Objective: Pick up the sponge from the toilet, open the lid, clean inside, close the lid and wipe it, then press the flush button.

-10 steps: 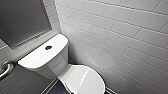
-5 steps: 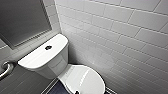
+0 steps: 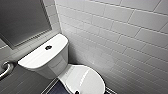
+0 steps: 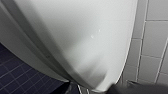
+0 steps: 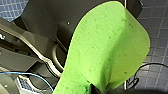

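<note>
One sponge (image 5: 105, 47): bright green, clamped at its lower end by the right gripper (image 5: 97, 89), over the dark floor tiles (image 5: 155, 32).
Long axis: it runs away from the grip, and the free end bends over.
Toilet (image 3: 53, 61): the lid (image 3: 83, 80) is down; the flush button (image 3: 48, 47) lies well behind it.
Nearer arm: probably the left one, since its wrist view is close on the white lid.
Change: the head view matches the one half a second ago; only the left gripper has moved a little.
</note>
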`<state>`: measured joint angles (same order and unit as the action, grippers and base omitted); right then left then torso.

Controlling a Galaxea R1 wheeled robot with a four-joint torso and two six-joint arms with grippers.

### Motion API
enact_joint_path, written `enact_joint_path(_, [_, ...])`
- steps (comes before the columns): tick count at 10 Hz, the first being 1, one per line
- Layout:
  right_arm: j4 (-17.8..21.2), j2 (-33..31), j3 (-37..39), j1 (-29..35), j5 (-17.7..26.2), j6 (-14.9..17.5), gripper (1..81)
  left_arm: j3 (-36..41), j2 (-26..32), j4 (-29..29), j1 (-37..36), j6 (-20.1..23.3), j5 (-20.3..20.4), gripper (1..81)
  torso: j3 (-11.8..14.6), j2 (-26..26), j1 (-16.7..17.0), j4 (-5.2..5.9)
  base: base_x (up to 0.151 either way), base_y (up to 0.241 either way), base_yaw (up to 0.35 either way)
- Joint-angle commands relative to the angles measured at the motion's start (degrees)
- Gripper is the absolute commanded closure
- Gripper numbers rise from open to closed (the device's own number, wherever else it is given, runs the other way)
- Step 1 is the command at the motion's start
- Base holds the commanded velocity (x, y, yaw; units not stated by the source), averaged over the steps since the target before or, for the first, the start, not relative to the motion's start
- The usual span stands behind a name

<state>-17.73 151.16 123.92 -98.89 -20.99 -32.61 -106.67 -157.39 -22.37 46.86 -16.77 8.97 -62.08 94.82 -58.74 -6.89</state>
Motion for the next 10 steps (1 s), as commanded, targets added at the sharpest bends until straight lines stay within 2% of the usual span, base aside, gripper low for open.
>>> enact_joint_path(1, [-1.0,-0.9,-0.1,-2.2,4.5,0.1,81.1,-1.9,-1.7,-0.4,-7.2,-1.9,-0.5,1.0,0.0,0.0,0.0,0.00,0.000,0.000,0.000])
enact_joint_path(7, [-1.1,-0.3,1.0,-2.3,4.6,0.1,81.1,7.0,2.6,-0.2,-9.0,-2.8,0.9,1.0,0.0,0.0,0.0,0.00,0.000,0.000,0.000])
enact_joint_path(10, [-1.1,-0.3,1.0,-2.3,4.5,0.1,81.1,6.8,2.6,-0.2,-9.0,-3.3,1.0,1.0,0.0,0.0,0.0,0.00,0.000,0.000,0.000])
